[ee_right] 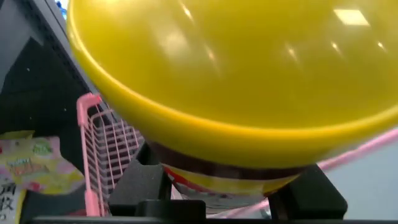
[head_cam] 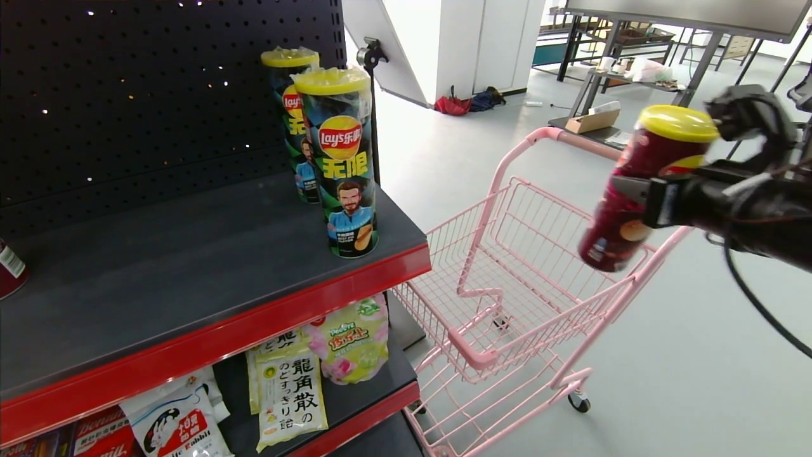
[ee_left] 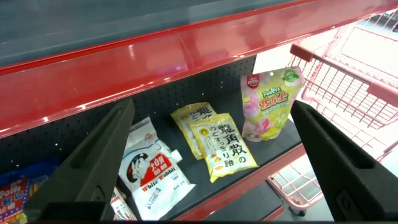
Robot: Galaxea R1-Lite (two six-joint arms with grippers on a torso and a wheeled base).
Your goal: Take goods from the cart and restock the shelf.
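The rear can [head_cam: 282, 120] is half hidden behind the front can [head_cam: 339, 165]. A red tin [head_cam: 9, 270] is cut off by the head view's left edge. The right pincer [head_cam: 628, 190] covers the middle of the held can [head_cam: 606, 244]. In the right wrist view its lid [ee_right: 236, 68] runs past the top edge and hides most of the body. The shelf lip [head_cam: 209, 339] hides the tops of the bags [head_cam: 288, 393]. The cart [head_cam: 469, 357] is cut off below.
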